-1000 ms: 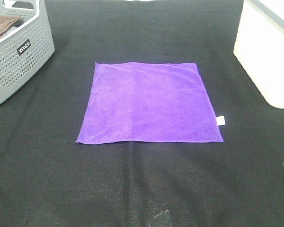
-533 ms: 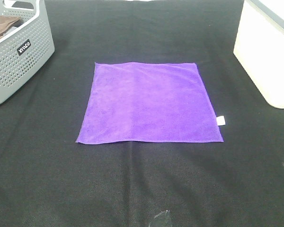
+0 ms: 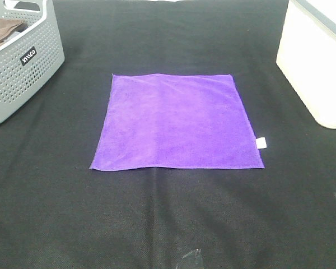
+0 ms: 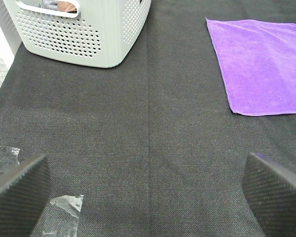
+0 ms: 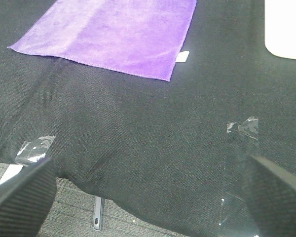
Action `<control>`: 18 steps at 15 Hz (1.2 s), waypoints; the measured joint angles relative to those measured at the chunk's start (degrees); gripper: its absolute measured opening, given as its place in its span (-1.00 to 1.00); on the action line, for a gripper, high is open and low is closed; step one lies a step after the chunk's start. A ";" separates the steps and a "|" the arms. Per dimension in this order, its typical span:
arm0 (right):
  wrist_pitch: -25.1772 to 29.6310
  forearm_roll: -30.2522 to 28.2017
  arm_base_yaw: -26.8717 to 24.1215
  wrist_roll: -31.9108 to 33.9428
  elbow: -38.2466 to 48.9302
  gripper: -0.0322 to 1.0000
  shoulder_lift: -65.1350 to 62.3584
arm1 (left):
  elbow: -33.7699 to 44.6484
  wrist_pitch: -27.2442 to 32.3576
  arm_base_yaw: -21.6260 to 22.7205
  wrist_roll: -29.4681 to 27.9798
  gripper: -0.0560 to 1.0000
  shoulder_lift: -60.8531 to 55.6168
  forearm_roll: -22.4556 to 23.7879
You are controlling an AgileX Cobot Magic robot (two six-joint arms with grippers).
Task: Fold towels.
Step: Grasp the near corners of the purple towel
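A purple towel [image 3: 176, 121] lies flat and unfolded on the black table cloth, with a small white tag [image 3: 261, 143] at its right edge. It also shows in the left wrist view [image 4: 264, 64] and in the right wrist view [image 5: 118, 34]. Neither arm shows in the exterior high view. My left gripper [image 4: 148, 197] is open and empty above bare cloth, well short of the towel's near left corner. My right gripper [image 5: 148, 197] is open and empty near the table's front edge, away from the towel.
A grey perforated basket [image 3: 17, 61] holding a brown cloth [image 3: 3, 31] stands at the back left. A white bin [image 3: 319, 61] stands at the back right. Bits of clear tape [image 5: 35, 148] are stuck to the cloth near the front edge.
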 joint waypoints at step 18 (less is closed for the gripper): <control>-0.29 4.35 0.00 1.26 -18.28 0.93 42.57 | -21.37 7.39 0.00 0.00 0.98 40.22 -0.86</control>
